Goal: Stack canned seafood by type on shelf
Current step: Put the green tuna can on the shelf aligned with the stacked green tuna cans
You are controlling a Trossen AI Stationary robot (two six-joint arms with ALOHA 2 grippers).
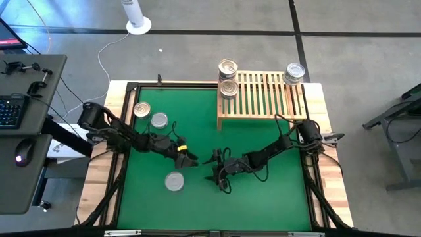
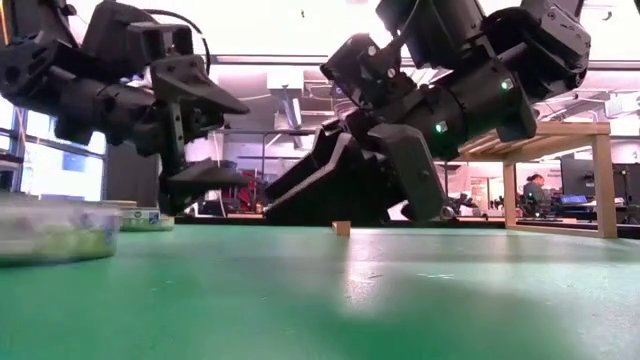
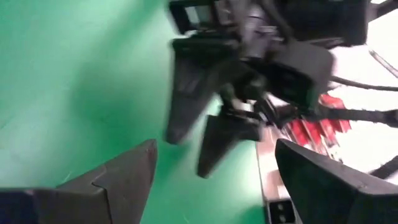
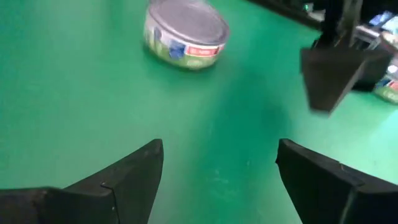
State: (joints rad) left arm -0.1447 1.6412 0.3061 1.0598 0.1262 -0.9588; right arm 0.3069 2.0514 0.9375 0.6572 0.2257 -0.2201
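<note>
Three silver-lidded tins of canned seafood lie on the green mat: two at the far left point(image 1: 141, 110) point(image 1: 159, 120) and one near the middle point(image 1: 174, 181), seen with its green and red label in the right wrist view point(image 4: 186, 31). More tins stand on the slatted wooden shelf point(image 1: 263, 99), at its left end point(image 1: 228, 68) point(image 1: 229, 89) and its right end point(image 1: 295, 72). My left gripper point(image 1: 192, 158) point(image 3: 214, 149) and right gripper point(image 1: 216, 168) point(image 4: 217, 146) face each other over mid-mat, both open with nothing between the fingers.
The shelf stands at the table's far right, its slats bare between the tins. The two grippers hang close together just above the mat point(image 2: 330, 290). A desk with a keyboard point(image 1: 10, 112) stands beyond the table's left edge.
</note>
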